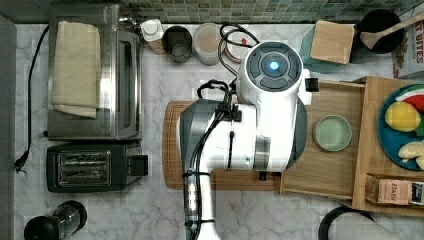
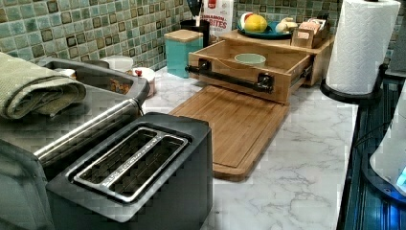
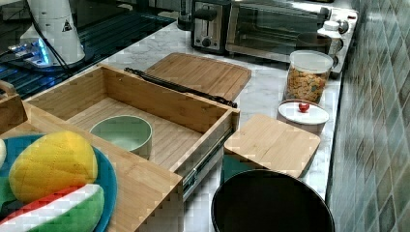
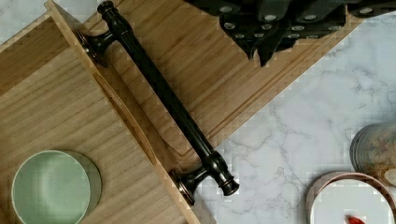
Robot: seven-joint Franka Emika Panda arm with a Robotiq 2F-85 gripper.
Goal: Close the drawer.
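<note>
The jaws, seen at the edge of the wrist view, appear drawn together with no gap between the dark fingertips, and the gripper (image 4: 261, 53) grasps nothing, hanging above the cutting board (image 4: 210, 70) just off the handle (image 4: 163, 95). One drawer (image 2: 280, 64) stands pulled out from its bamboo stand (image 2: 268, 40), its front wall over the near end of the cutting board, and one long black bar handle runs across that front on two posts. Inside the drawer sits a single pale green bowl (image 3: 122, 133), alone on the slatted floor. In the top view the white arm (image 1: 250, 125) hangs over the cutting board and the drawer's front, hiding the handle there. On top of the stand lies one blue plate (image 3: 104, 179) with toy fruit, a yellow piece (image 3: 53, 164) among them. Beside the drawer, toward the tiled wall, stands one teal canister with a square wooden lid (image 3: 273, 142), then one white-lidded container (image 3: 303, 115) with a red knob, then one clear jar of cereal (image 3: 307, 75). Farther along the marble counter (image 2: 297, 163) stand one black two-slot toaster (image 2: 131, 165) and one toaster oven (image 1: 95, 75) with a folded cloth (image 1: 75, 67) on top. One paper towel roll (image 2: 361, 43) stands at the left view's right.
</note>
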